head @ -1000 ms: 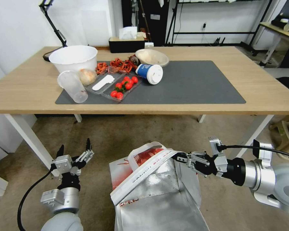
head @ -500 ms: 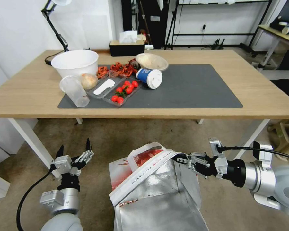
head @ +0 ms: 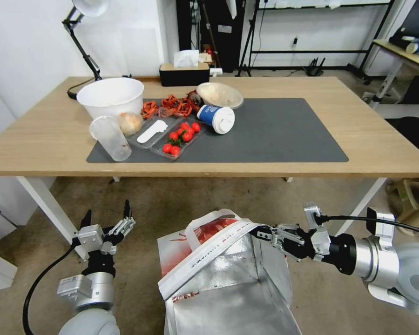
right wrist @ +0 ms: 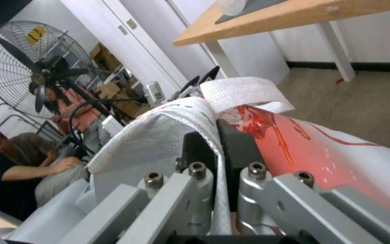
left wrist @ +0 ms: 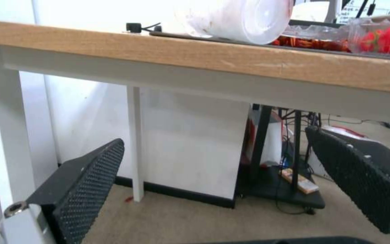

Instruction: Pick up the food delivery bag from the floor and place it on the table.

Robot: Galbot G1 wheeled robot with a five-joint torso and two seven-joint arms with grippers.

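The food delivery bag point(head: 228, 274), red and white with silver foil inside, gapes open in front of the table point(head: 381, 149); its base is cut off by the head view's lower edge. My right gripper point(head: 258, 231) is shut on the bag's white-strapped top rim at its right side. In the right wrist view the gripper point(right wrist: 216, 135) pinches that rim, with the bag's red print point(right wrist: 321, 149) beside it. My left gripper point(head: 106, 218) stands open over the floor point(head: 172, 204), left of the bag and apart from it. The left wrist view has the gripper point(left wrist: 217, 169) holding nothing, just below the table edge point(left wrist: 204, 57).
The mat's left half holds a white bowl point(head: 111, 96), a clear cup point(head: 110, 138), a tomato tray point(head: 179, 136), a tipped blue cup point(head: 216, 118) and a beige bowl point(head: 219, 94). The mat's right half point(head: 288, 130) is bare. White table legs point(head: 44, 204) point(head: 361, 204) flank the bag.
The whole head view has shifted, so the table sits lower in it: the camera moved. Both arms and the bag keep their places in the picture, the right grip unchanged.
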